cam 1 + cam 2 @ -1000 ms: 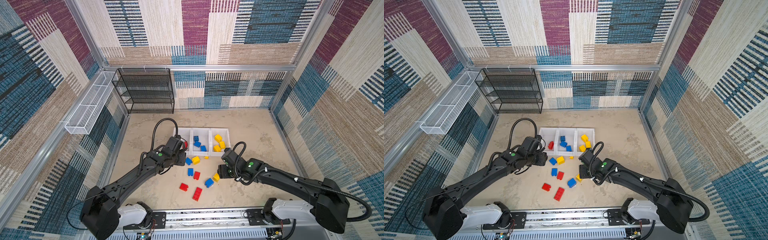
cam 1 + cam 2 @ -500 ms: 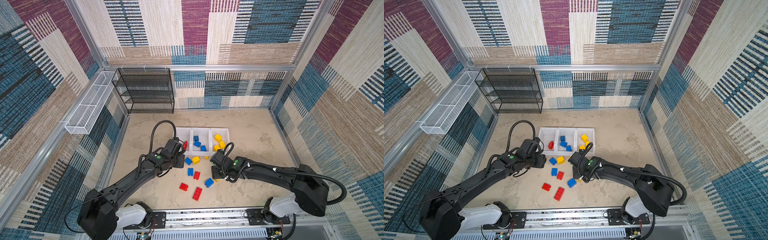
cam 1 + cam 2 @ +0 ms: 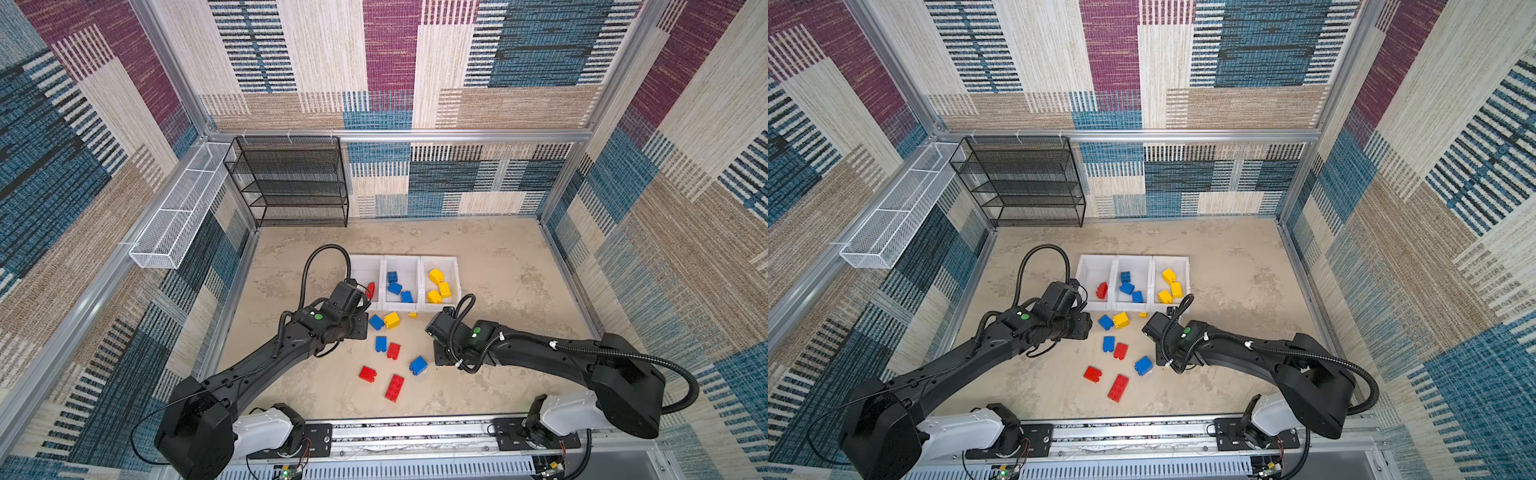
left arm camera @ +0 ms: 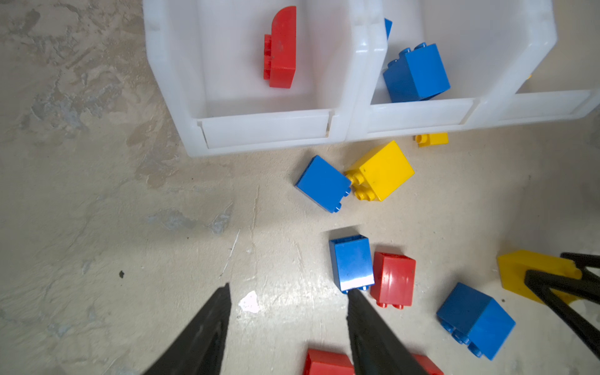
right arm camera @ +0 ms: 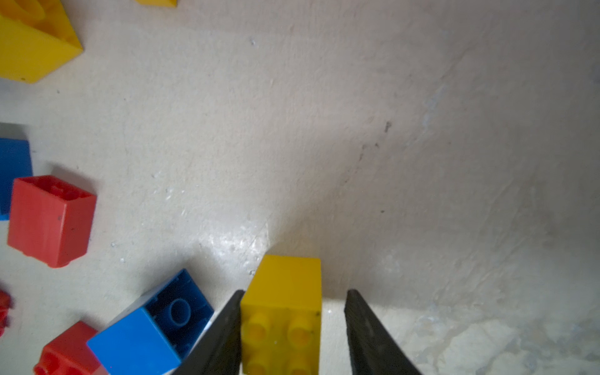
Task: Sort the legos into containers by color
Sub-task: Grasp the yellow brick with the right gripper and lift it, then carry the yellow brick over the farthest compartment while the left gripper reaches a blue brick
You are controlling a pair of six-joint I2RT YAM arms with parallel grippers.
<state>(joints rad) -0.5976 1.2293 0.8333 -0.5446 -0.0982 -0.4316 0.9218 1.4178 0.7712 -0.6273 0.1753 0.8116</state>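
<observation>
In the right wrist view a yellow brick (image 5: 281,285) lies studs up on the floor between the fingers of my right gripper (image 5: 295,292). One finger touches it and the other stands a gap away, so the jaws are open. My left gripper (image 4: 289,288) is open over bare floor, with one fingertip (image 4: 354,293) next to a loose blue brick (image 4: 352,261). Three white bins (image 3: 419,307) stand in a row, holding a red piece (image 3: 370,289), blue bricks (image 3: 395,287) and yellow bricks (image 3: 440,286). Both grippers' fingers are hidden under the wrists in both top views.
Loose on the floor lie blue bricks (image 3: 376,321) (image 3: 418,365), a yellow brick (image 3: 392,319), a small yellow piece (image 3: 412,314) and red bricks (image 3: 393,350) (image 3: 368,373) (image 3: 394,387). A black wire shelf (image 3: 291,183) stands at the back left, and a white wire basket (image 3: 178,216) hangs on the left wall.
My right gripper has come down over the yellow brick, which it now covers in the top views, and its jaws have narrowed round it. The left arm has barely moved.
</observation>
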